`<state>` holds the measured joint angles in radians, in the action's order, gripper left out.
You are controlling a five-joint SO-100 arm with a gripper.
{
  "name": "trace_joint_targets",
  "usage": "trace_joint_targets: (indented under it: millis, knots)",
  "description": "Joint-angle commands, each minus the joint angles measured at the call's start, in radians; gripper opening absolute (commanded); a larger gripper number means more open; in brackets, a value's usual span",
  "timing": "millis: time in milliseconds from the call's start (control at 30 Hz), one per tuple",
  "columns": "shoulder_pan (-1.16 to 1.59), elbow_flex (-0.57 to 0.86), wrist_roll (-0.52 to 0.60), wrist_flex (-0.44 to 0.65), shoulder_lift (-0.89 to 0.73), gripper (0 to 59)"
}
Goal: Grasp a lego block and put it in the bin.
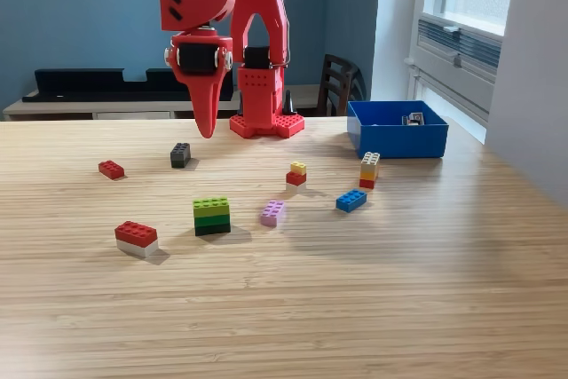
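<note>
Several lego blocks lie on the wooden table: a dark grey one (180,154), a small red one (111,169), a red-on-white one (136,238), a green stack (211,216), a pink one (273,212), a yellow-on-red one (296,173), a blue one (351,201) and a cream-orange-red stack (369,169). The blue bin (397,141) stands at the back right with a small dark piece (414,118) inside. My red gripper (207,133) points straight down, its jaws together and holding nothing. It hangs just above and behind the dark grey block.
The arm's red base (266,123) stands at the table's back middle. A dark chair (342,84) and a low shelf (98,86) are behind the table. A wall and window sill close off the exterior view's right.
</note>
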<state>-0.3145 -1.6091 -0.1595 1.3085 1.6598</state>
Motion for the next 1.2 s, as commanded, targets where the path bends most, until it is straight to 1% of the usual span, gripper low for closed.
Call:
trace_joint_targets:
  millis: [33, 133, 267, 400, 667, 800, 1033, 1200]
  knots:
    - [0.003, 0.041, -0.044, -0.043, 0.071, 15.5]
    - [0.008, 0.043, -0.063, -0.089, 0.067, 20.4]
    - [0.02, 0.055, -0.094, -0.132, 0.064, 23.4]
    - [0.035, 0.094, -0.118, -0.137, 0.023, 23.6]
    - [0.054, 0.261, -0.094, -0.133, -0.242, 23.3]
    - [0.061, 0.325, -0.095, -0.133, -0.345, 23.6]
    - [0.08, 0.439, -0.103, -0.127, -0.476, 23.4]
    - [0.098, 0.486, -0.101, -0.127, -0.546, 23.4]
